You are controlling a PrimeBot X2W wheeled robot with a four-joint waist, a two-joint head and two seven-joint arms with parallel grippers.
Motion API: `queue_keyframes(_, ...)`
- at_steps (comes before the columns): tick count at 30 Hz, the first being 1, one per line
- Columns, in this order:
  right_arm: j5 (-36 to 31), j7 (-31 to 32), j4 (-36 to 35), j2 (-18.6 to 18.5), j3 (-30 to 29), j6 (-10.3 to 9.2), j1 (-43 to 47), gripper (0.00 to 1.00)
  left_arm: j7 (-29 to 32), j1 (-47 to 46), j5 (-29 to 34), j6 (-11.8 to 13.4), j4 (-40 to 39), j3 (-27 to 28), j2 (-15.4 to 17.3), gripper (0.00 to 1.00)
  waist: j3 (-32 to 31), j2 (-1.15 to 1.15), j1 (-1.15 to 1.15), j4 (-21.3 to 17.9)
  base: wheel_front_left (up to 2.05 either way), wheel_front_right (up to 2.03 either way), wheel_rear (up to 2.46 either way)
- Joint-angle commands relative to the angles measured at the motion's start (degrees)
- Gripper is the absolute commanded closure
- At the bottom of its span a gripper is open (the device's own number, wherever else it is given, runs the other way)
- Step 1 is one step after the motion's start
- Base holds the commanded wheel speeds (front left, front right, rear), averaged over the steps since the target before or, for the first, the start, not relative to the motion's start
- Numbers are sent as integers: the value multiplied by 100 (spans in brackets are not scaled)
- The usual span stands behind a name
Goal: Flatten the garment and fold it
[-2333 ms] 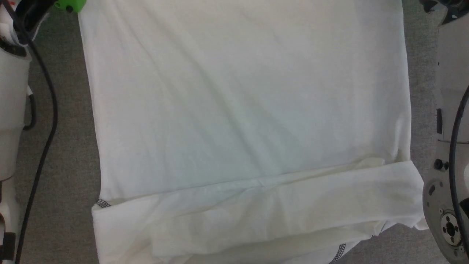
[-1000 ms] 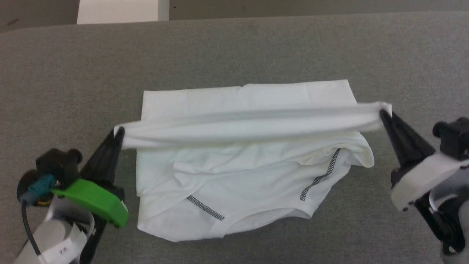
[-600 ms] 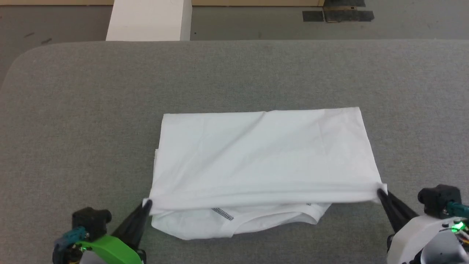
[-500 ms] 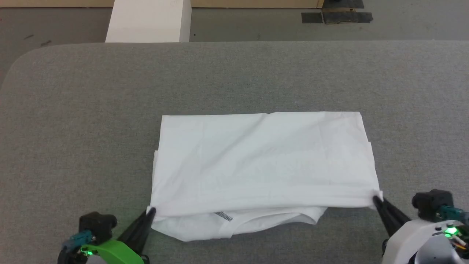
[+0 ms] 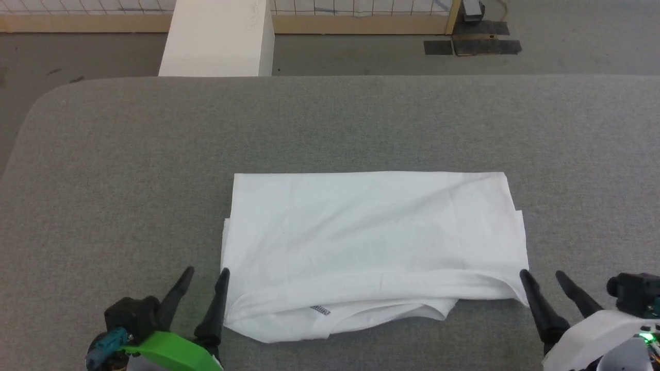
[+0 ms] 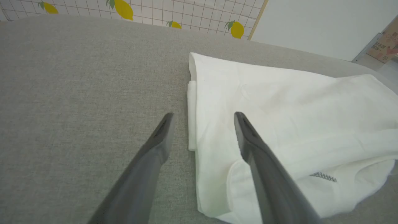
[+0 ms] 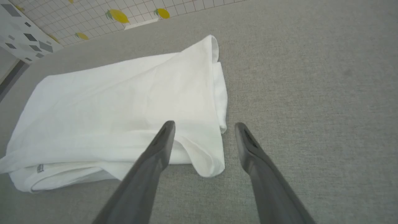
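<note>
The white garment lies folded into a rectangle on the grey table, a short strip of dark zigzag stitching peeping out at its near edge. My left gripper stands open at the garment's near left corner, empty. In the left wrist view the garment has its left edge between the fingers of the left gripper. My right gripper is open at the near right corner. In the right wrist view the right gripper straddles the loose corner of the garment.
A rigid white box stands beyond the table's far edge. A wooden-framed lemon-print panel and dark floor patches lie behind it. Bare grey table surrounds the garment on all sides.
Both grippers carried the garment's far edge toward me, folding it over, then let go and opened. The head camera pulled back.
</note>
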Motion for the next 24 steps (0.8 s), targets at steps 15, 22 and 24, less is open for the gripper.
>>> queue_keyframes(15,-35,-221,1092,228,-619,-9,-1130,0,-398,-1203,1229,324,349,1207,-997,0,-158,0,1,188,0,0,0)
queue_keyframes(22,-70,310,2394,229,-613,-9,-1937,0,-399,-1313,1702,169,552,1784,-1278,0,-43,0,1,119,0,0,0)
queue_keyframes(24,-96,476,2675,229,-590,-9,-2096,0,-399,-1302,1831,108,572,1880,-1345,0,-30,0,1,126,0,0,0)
